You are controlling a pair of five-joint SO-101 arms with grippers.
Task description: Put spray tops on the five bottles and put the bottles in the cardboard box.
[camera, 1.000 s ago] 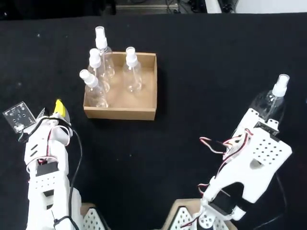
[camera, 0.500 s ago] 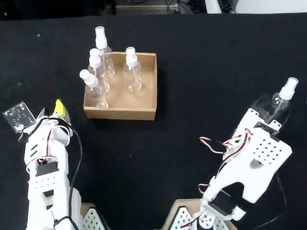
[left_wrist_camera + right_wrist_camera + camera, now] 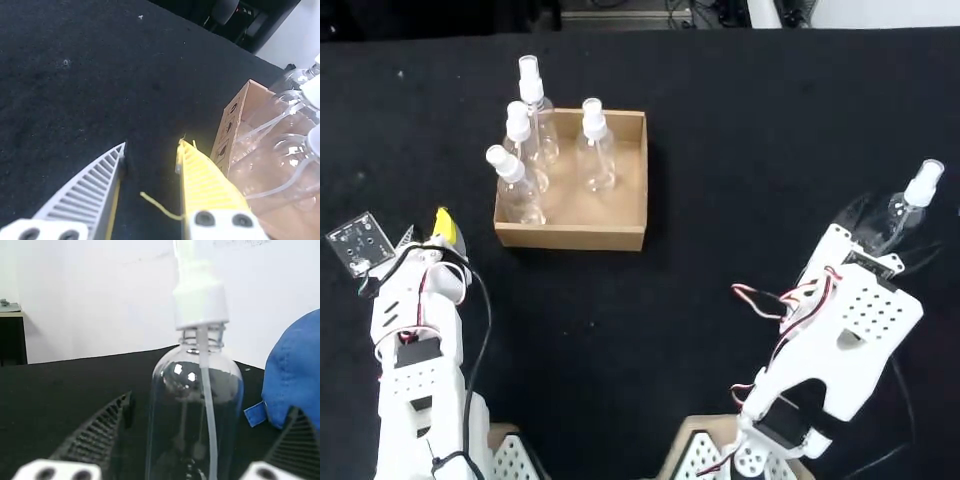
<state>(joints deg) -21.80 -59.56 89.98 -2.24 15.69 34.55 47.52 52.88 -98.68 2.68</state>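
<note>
One clear plastic spray-topped bottle (image 3: 185, 390), ungrasped between spread jaws of right gripper (image 3: 211, 405); left gripper (image 3: 151, 145) parted, empty. Risk: toppling under off-centre closing.

A clear bottle (image 3: 192, 390) with a white spray top (image 3: 200, 302) is between the two dark fingers (image 3: 100, 432) of the right gripper (image 3: 210, 407), which are spread with a gap at each side of it, above the black table (image 3: 60, 385), and a blue fabric thing (image 3: 295, 375) lies behind one finger.
</note>
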